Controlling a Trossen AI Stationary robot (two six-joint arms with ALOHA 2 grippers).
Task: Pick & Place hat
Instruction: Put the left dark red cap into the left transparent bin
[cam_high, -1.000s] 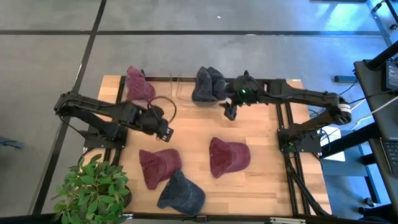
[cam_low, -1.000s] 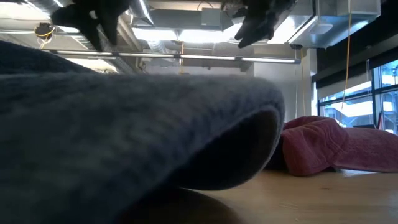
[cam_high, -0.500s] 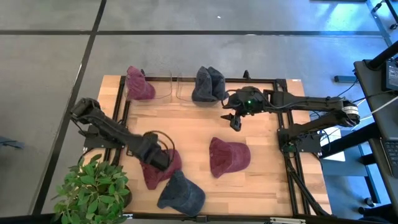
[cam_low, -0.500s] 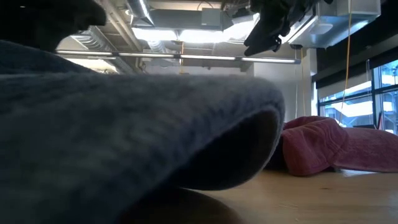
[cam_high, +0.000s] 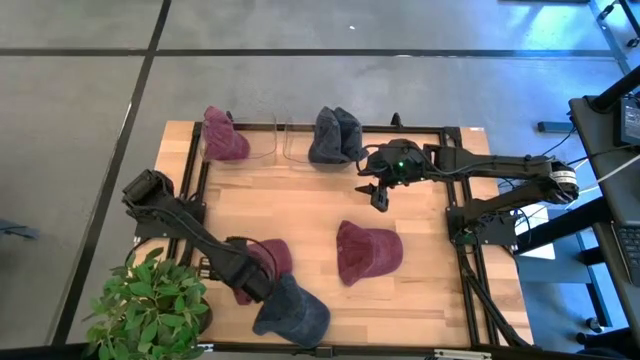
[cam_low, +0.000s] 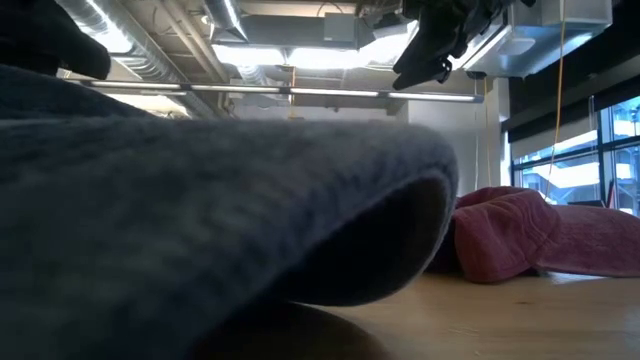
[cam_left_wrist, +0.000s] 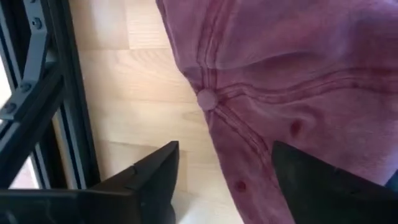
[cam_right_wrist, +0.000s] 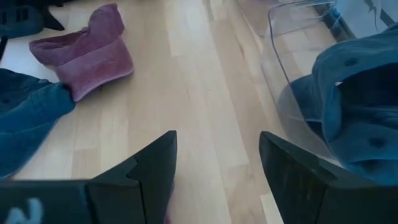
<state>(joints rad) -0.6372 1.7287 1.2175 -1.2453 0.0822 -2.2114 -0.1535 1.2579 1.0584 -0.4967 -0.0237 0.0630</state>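
A dark red hat (cam_high: 268, 258) lies near the table's near-left corner, its top button (cam_left_wrist: 204, 99) facing up. My left gripper (cam_high: 250, 280) (cam_left_wrist: 227, 149) is open just above its crown, one finger over bare wood and one over the cloth. A blue hat (cam_high: 292, 310) (cam_low: 200, 200) lies beside it at the near edge. Another red hat (cam_high: 368, 250) rests mid-table. My right gripper (cam_high: 378, 195) (cam_right_wrist: 217, 137) hangs open above the table near the far bins. My left gripper comes at the red hat's crown (cam_left_wrist: 249, 124) from above, pointing down, fingers apart on either side of the button area. I cannot tell whether a finger (cam_left_wrist: 323, 186) touches the cloth. The hat lies flat on the table.
Two clear bins stand at the far edge: one holds a red hat (cam_high: 225, 135), the other (cam_right_wrist: 292, 37) a blue hat (cam_high: 335, 135) (cam_right_wrist: 354, 93). A black frame rail (cam_left_wrist: 56, 93) runs along the left side. A potted plant (cam_high: 150, 300) sits at the near-left corner.
My left gripper has swung from the far-left part of the table toward the near edge and come down over the near-left red hat. My right gripper drew a little away from the blue hat's bin toward the table's middle, then held still. The hats have stayed put.
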